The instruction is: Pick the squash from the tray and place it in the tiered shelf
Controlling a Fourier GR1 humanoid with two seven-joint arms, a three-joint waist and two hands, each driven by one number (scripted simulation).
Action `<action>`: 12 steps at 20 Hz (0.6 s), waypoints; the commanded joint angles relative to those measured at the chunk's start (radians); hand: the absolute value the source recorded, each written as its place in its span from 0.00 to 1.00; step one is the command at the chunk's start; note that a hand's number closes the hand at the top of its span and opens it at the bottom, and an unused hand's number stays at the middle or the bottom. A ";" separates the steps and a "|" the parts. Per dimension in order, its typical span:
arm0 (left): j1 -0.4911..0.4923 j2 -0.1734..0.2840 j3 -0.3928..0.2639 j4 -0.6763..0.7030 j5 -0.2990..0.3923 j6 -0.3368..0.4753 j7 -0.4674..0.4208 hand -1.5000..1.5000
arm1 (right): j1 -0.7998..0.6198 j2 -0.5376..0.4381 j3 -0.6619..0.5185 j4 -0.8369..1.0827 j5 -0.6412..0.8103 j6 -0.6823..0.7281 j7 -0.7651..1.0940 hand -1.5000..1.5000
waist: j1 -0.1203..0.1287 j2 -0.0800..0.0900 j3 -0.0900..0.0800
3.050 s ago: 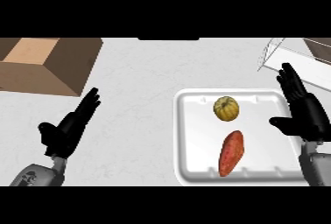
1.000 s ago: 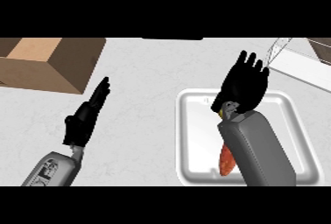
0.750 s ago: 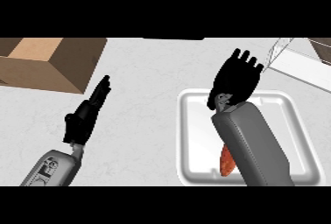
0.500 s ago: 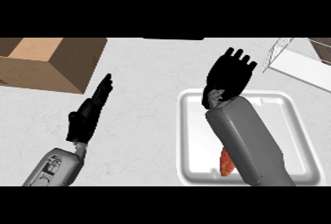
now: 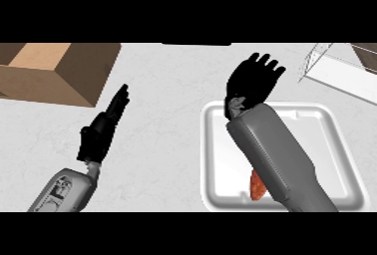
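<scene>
The white tray lies at the right of the counter. My right forearm stretches across it, and the right hand hovers past its far left corner with fingers straight and spread, holding nothing I can see. The squash does not show; the forearm covers the spot on the tray's far half where it lay. A red-orange sweet potato peeks out beside the forearm near the tray's front. The tiered shelf, white with thin wire posts, stands at the far right, to the right of the hand. My left hand rests open, fingers up, left of the tray.
A brown cardboard box with its top open sits at the far left corner. Bare light-grey counter lies between the box, the left hand and the tray.
My right hand has slid slightly leftward near the tray's far left corner. The left hand has barely shifted.
</scene>
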 commanded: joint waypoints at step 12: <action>-0.006 0.002 0.028 0.026 -0.007 -0.033 0.009 0.50 | 0.013 0.018 0.036 0.123 -0.008 -0.070 0.256 0.00 | -0.007 0.002 0.001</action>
